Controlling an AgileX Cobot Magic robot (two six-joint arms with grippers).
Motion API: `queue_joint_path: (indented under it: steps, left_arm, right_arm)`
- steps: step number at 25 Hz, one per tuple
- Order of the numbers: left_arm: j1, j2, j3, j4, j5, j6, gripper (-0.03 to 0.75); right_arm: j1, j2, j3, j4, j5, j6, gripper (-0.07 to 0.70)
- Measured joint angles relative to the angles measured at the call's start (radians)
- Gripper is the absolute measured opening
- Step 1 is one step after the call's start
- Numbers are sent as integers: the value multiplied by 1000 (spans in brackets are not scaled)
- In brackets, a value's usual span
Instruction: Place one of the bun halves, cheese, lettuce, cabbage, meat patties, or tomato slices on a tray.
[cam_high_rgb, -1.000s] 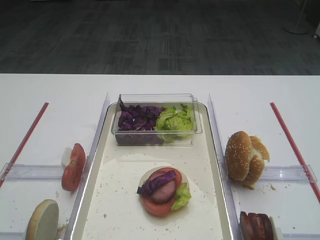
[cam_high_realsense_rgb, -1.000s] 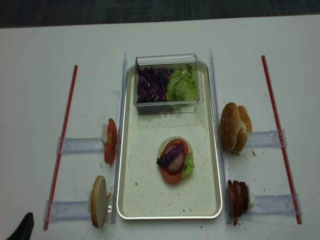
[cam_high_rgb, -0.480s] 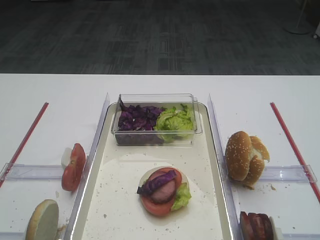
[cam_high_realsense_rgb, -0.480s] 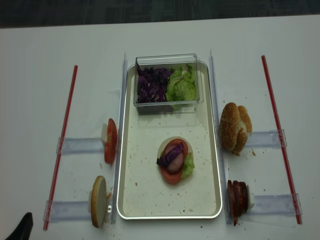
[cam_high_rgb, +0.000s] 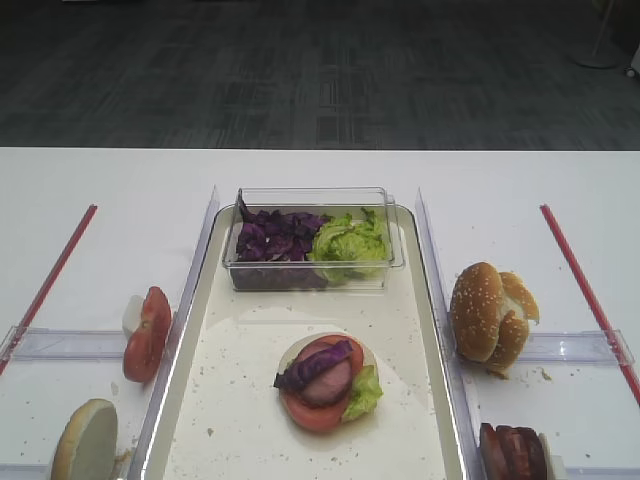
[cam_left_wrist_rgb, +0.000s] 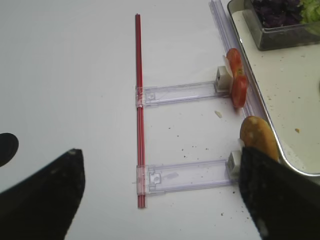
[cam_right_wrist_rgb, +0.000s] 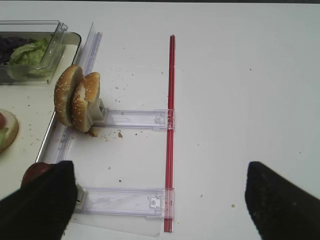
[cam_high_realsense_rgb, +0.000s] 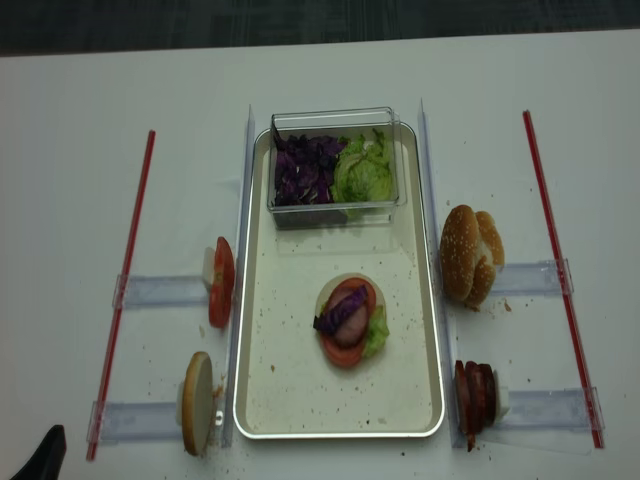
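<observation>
A broad white worktop (cam_high_rgb: 110, 190) fills the near part of the room, evenly lit with only soft shadows. Beyond its far edge lies dark grey carpet (cam_high_rgb: 300, 70) laid in square tiles with a faint ribbed grain. Near the far right corner of the floor stands the pale round base of some stand (cam_high_rgb: 598, 55), its upper part out of sight

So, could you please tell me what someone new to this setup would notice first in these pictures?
Most striking is the half-built burger in the middle of the cream tray: bun base, tomato, lettuce, a meat patty and purple cabbage on top. Behind it, at the tray's far end, a clear plastic box holds purple cabbage on the left and lettuce on the right. Sesame bun halves stand on edge to the right of the tray, tomato slices to its left.
</observation>
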Motion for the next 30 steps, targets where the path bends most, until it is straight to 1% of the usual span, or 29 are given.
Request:
queue_joint_path:
  steps: [30]
  left_arm:
    - [0, 0, 0, 0, 0, 0, 572]
  right_arm:
    - [0, 0, 0, 0, 0, 0, 692]
